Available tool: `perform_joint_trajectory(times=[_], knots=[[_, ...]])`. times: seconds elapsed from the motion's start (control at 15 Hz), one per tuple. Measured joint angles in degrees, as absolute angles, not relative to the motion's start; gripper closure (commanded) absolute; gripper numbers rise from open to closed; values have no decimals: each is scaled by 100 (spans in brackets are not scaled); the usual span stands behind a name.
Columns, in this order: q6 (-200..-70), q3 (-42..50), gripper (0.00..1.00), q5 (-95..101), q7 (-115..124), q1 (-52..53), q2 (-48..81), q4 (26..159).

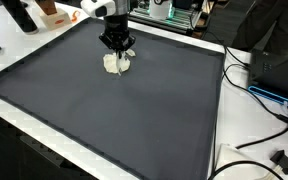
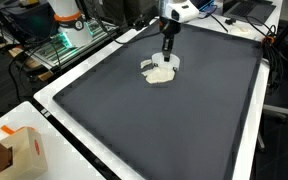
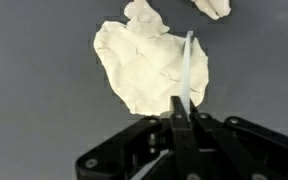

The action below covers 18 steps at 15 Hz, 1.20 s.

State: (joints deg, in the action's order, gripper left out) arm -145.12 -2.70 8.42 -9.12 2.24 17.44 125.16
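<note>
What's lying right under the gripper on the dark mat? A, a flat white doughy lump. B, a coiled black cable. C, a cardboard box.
A: in the wrist view the gripper, pinching a broad white scraper, hangs over the white lump on the mat.

We see the lump [image 3: 144, 65] lying on the mat [image 1: 134, 115], directly under the end effector [image 3: 181, 108]. A broad scraper [image 3: 188, 70] pinched in its fingers reaches across the lump. A smaller piece [image 3: 214, 8] lies just beyond, apart.

Broad scraper [image 3: 186, 70] upright on white dough [image 3: 134, 65]
</note>
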Motion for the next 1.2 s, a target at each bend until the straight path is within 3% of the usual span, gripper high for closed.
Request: perform_joint_trajectory(times=[1.2], knots=[[-14753,-267,99,1071,-933,252,1534,12885]])
